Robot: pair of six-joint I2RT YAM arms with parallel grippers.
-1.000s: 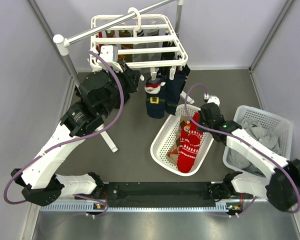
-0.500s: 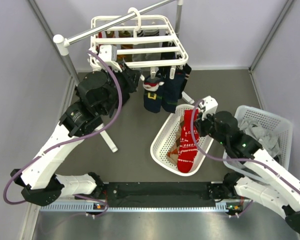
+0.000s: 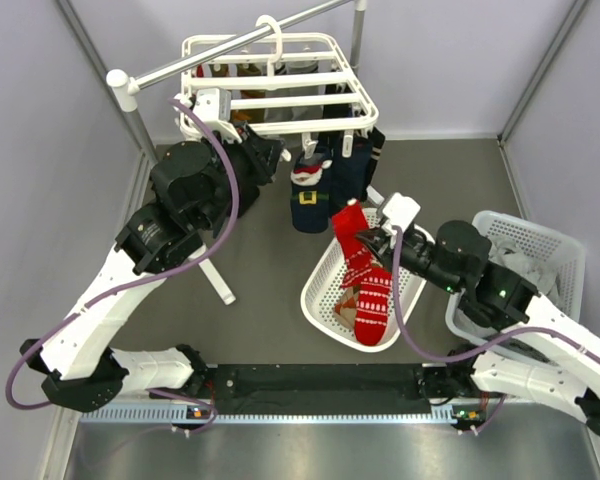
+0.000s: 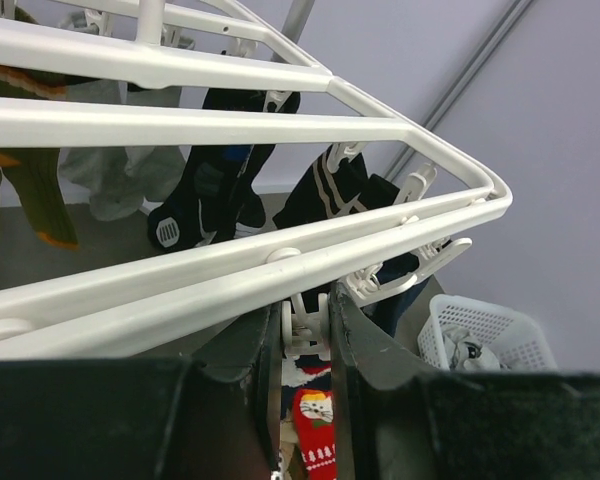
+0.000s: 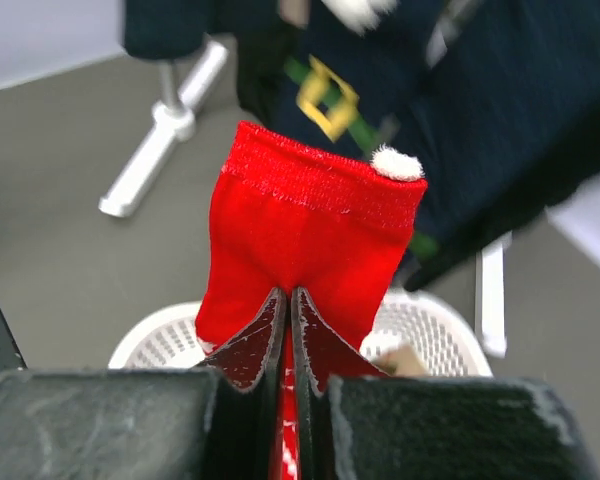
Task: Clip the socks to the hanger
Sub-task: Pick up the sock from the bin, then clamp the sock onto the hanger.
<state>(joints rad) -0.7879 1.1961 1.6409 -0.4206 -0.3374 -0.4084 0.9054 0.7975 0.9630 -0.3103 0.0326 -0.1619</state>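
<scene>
Red sock hangs from shut right jaws into the tilted laundry basket; left jaws pinch a hanger clip.

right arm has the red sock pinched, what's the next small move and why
Probably lift the red sock forward and leftward until its upper edge reaches the clip on the hanger. The right gripper is shut just below that edge, the sock's lower end hangs in the basket, and the left gripper appears to squeeze that clip.
</scene>
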